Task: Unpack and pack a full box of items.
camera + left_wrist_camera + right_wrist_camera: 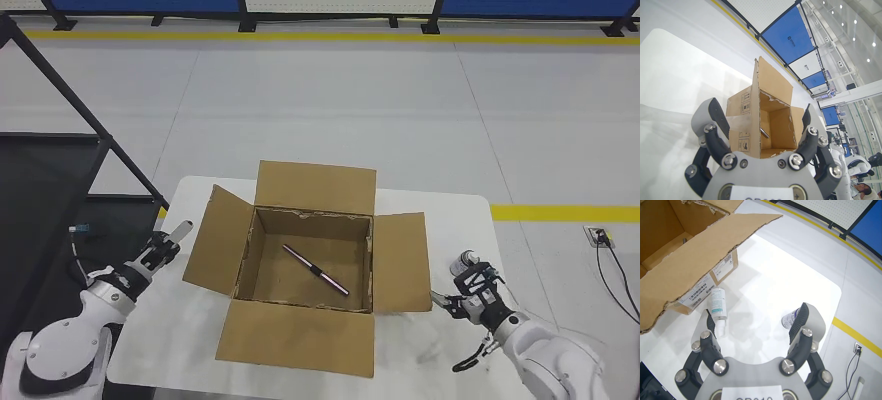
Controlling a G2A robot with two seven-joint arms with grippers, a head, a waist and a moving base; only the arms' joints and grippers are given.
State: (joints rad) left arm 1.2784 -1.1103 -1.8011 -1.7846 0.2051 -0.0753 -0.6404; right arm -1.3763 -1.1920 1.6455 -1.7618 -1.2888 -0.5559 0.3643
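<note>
**Round bottles and an overhanging flap threaten the next pick**

The brown corrugated cardboard box (pixel 296 345) sits mid-way along the white counter (pixel 450 215) with all four flaps spread open. A slim dark rod with a metal tip (pixel 315 269) lies diagonally on its floor. On the robot's right side of the box, a white cylindrical spray bottle (pixel 717 303) lies on its side just beside the box wall, partly under the overhanging right-hand flap (pixel 696 256). A small white bottle with a purple label (pixel 788 318) appears to lie farther out, near the counter's right edge.

The right arm's jaws are spread wide and hold nothing, and they hover over the bare counter between the two bottles. The left arm's jaws are also wide open and empty, and they sit beside the box's left flap.

The lying spray bottle is probably the main hazard. If one finger touches it first, it may roll away under the flap. A descent close to the wall could also snag that flap and drag the seemingly light box. The outer finger sits close to the small bottle, so a sideways sweep could roll it towards the edge. The thin rod, flat on the box floor, looks hard to pinch.
</note>
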